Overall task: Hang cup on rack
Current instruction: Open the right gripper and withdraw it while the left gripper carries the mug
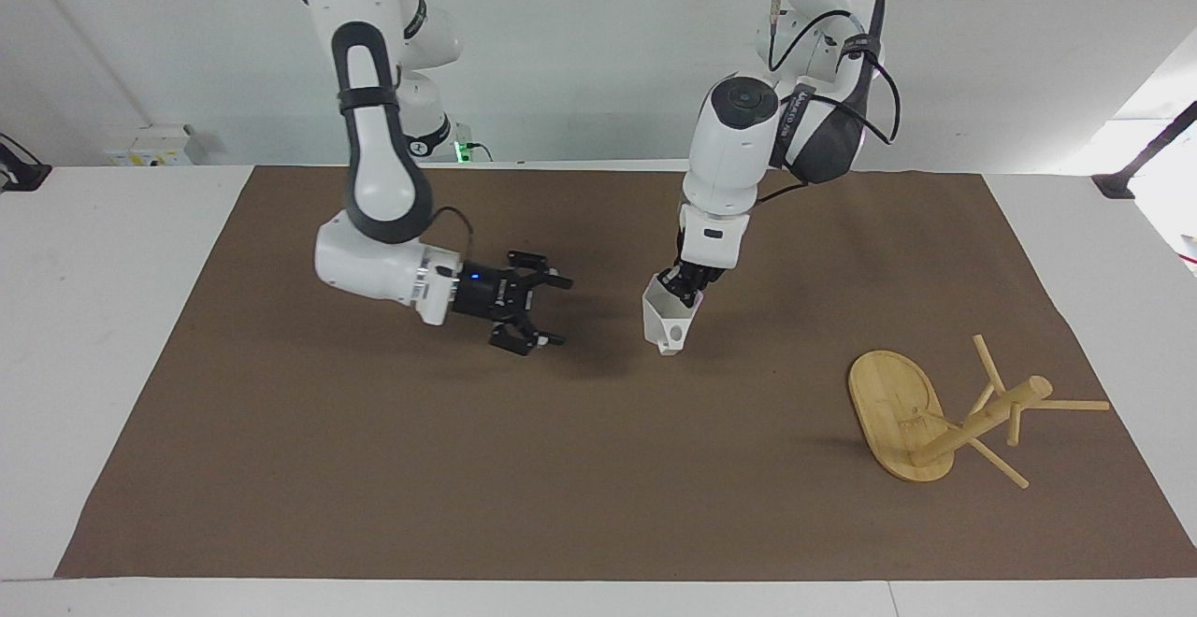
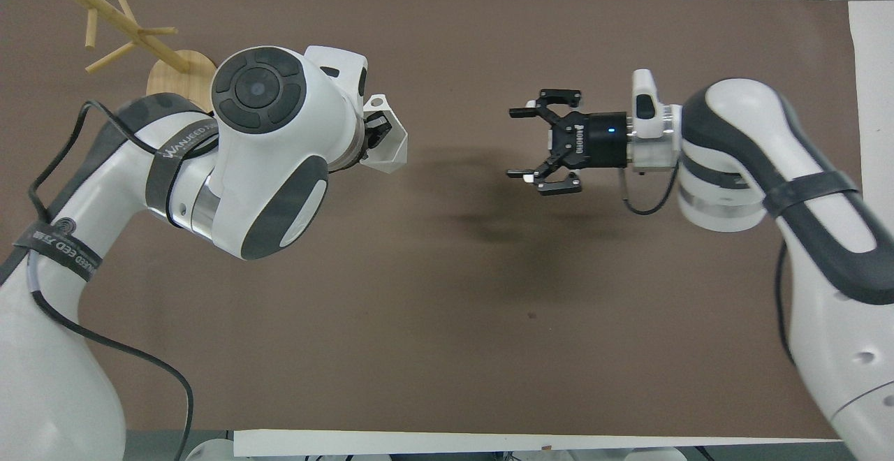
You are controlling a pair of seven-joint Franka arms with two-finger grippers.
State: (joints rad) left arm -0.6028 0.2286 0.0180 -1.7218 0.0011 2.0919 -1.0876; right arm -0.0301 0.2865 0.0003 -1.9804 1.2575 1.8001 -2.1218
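Observation:
The white faceted cup (image 1: pixel 668 322) (image 2: pixel 392 148) hangs a little above the brown mat, near the middle of the table. My left gripper (image 1: pixel 688 289) (image 2: pixel 376 128) comes down onto its rim from above and is shut on it. Its handle hole faces away from the robots. My right gripper (image 1: pixel 557 312) (image 2: pixel 515 144) hovers level over the mat, a clear gap from the cup toward the right arm's end, open with nothing in it. The bamboo rack (image 1: pixel 973 416) (image 2: pixel 119 22) stands on its oval base (image 1: pixel 890 402), toward the left arm's end and farther from the robots than the cup.
A brown mat (image 1: pixel 374 467) covers most of the white table (image 1: pixel 103 318). The rack's thin pegs (image 1: pixel 1071 404) stick out sideways over the mat. Black cables loop along my left arm (image 2: pixel 63 188).

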